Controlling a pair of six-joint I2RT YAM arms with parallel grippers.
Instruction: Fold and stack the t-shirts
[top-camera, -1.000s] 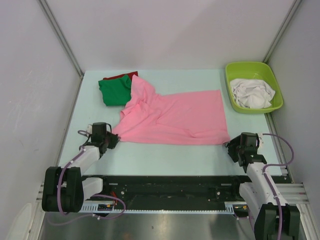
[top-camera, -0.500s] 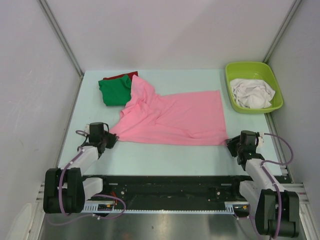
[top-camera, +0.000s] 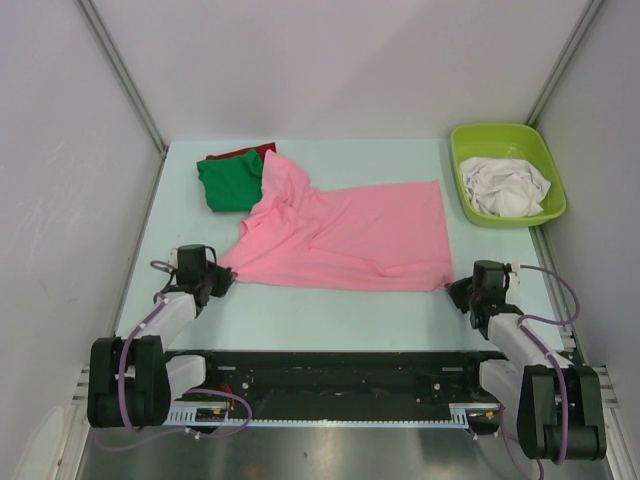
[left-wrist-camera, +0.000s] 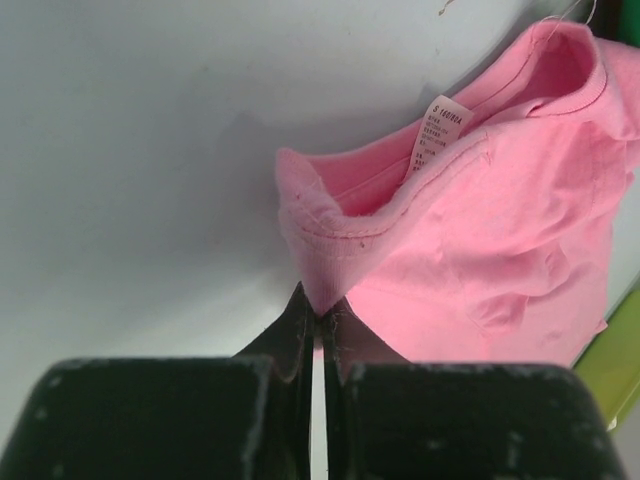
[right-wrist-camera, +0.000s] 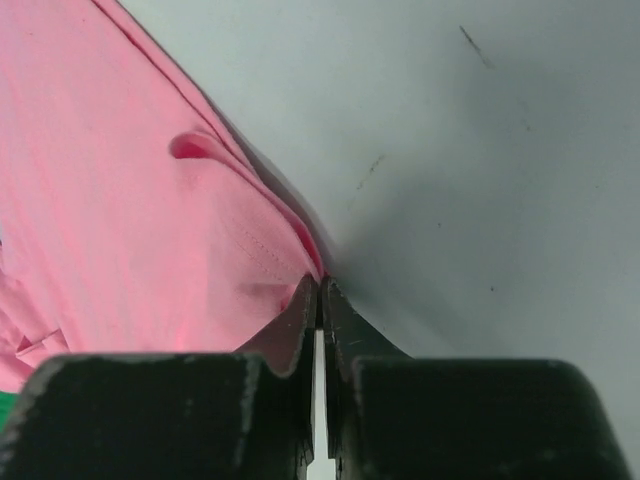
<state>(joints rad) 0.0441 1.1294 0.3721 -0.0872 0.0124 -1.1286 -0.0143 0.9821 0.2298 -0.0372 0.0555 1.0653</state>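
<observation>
Where right gripper (right-wrist-camera: 320, 286) pinches, the pink t-shirt (right-wrist-camera: 140, 210) puckers, hem seemingly doubled.

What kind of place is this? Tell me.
Probably a robot lab test cell: bare white panels box in a pale table, a pink t-shirt lies spread on it, near a lime-green tub.

Lab test booth (bare white walls (top-camera: 340, 60), metal corner struts (top-camera: 122, 75)) around a pale table (top-camera: 330, 305).

Lime-green plastic tub (top-camera: 497, 141) at the far right corner of the pale table (top-camera: 340, 310)
</observation>
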